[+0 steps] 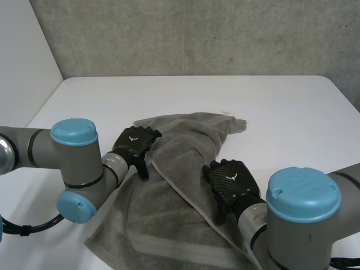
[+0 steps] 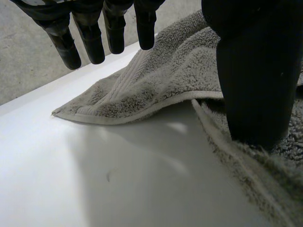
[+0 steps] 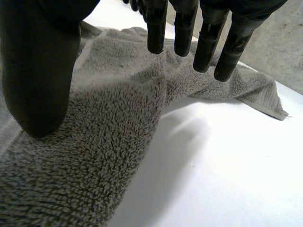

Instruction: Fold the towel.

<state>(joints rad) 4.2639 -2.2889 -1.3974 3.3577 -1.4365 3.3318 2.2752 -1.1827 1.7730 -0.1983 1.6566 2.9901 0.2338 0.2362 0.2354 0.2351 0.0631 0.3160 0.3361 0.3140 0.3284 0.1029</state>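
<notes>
The left black hand (image 1: 135,145) is sat on the far-left edge of the rumpled grey terry towel (image 1: 185,169), and it's spread open. Its fingers (image 2: 90,42) are held straight above the cloth, nothing is pinched, and the thumb (image 2: 251,85) looks to be planted on the hem beside them. Same story for the right black hand (image 1: 230,180): it's parked on the towel's right edge, nearer the robot, fingers straight over the pile and nothing gripped. The towel is spread across the middle of the white table (image 1: 281,107). An upper layer is thrown diagonally over the lower one, with one corner poking out far right and another at the near left.

Looks like a grab for the next fold is being set up. For that to go well, the edge under each hand should be pinched properly between fingers and thumb before anything is lifted. At the left hand the hem is tented off the table, so fingers could be slid under there. Only the layer meant to move should be caught, since two layers seem stacked by the right hand. Both hands would best be raised together and kept level, or the cloth will probably get dragged into a worse bunch.
</notes>
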